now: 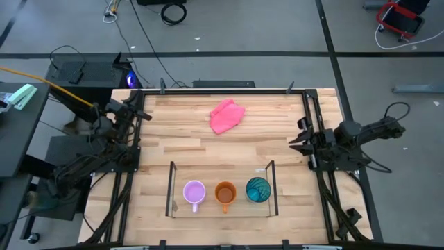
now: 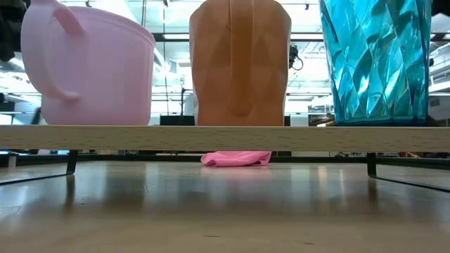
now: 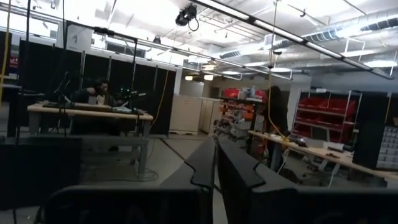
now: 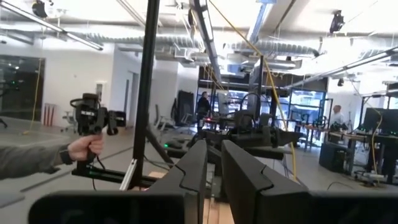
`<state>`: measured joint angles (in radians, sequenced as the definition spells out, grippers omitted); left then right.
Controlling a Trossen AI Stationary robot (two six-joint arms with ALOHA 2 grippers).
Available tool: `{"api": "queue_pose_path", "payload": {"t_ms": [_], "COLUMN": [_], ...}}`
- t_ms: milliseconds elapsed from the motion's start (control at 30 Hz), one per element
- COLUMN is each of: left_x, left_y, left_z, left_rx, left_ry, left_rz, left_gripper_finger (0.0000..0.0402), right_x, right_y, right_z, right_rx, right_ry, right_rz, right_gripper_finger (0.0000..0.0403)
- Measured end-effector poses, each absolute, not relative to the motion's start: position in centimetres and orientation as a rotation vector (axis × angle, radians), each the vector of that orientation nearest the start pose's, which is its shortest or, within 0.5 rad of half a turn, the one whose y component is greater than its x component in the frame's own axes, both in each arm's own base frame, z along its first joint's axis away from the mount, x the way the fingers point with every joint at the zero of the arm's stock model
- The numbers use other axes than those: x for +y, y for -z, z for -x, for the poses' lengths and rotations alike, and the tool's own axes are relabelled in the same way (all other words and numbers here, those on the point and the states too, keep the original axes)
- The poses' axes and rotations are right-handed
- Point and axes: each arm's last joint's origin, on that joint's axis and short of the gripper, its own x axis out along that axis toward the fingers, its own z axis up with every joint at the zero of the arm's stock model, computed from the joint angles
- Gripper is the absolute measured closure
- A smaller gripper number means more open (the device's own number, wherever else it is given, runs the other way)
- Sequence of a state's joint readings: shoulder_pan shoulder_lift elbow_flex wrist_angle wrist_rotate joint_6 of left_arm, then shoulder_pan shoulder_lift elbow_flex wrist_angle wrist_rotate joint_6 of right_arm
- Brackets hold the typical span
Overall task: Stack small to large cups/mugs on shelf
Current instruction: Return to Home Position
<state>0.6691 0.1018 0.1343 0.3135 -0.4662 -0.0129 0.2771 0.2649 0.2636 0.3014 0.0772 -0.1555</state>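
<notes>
Shelf (image 1: 171,182) runs lengthwise along the table's (image 1: 277,114) front edge holding lilac mug (image 1: 194,192), orange mug (image 1: 225,192), teal cup (image 1: 257,189), handles toward that edge, tops cropped in low view — left gripper (image 3: 216,144), right gripper (image 4: 214,144) at the side edges, pinched almost closed, empty.

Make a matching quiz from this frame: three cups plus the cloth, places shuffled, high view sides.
Things:
1. lilac mug
2. orange mug
3. teal cup
4. pink cloth

Places:
A. middle of the shelf
B. on the tabletop, off the shelf
C. right end of the shelf
D. left end of the shelf

Pairs: 1-D, 2-A, 3-C, 4-B
</notes>
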Motion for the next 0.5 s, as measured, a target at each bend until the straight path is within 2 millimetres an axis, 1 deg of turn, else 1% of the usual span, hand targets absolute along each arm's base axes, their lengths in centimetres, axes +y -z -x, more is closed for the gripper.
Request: {"api": "queue_pose_path", "payload": {"t_ms": [167,267,367,500], "left_x": [6.5,6.5,6.5,6.5], "left_y": [-22.8,-22.8,-22.8,-22.8], "left_z": [-6.1,-6.1,-6.1,-6.1], "left_rx": [-0.349,-0.351,-0.349,-0.347], "left_ry": [-1.122,-1.122,-1.122,-1.122], "left_rz": [-0.024,-0.022,-0.022,-0.021], "left_gripper_finger": [0.0383,0.0383,0.0379,0.0373], "right_x": [2.7,2.6,2.7,2.7], "right_y": [-24.5,-24.3,-23.7,-22.7], "right_z": [-10.1,-10.1,-10.3,-10.3], "right_rx": [-0.307,-0.330,-0.309,-0.348], "right_ry": [-0.177,-0.177,-0.179,-0.183], "right_rz": [0.087,0.077,0.077,0.061], "right_gripper_finger": [0.0345,0.0345,0.0345,0.0345]}}
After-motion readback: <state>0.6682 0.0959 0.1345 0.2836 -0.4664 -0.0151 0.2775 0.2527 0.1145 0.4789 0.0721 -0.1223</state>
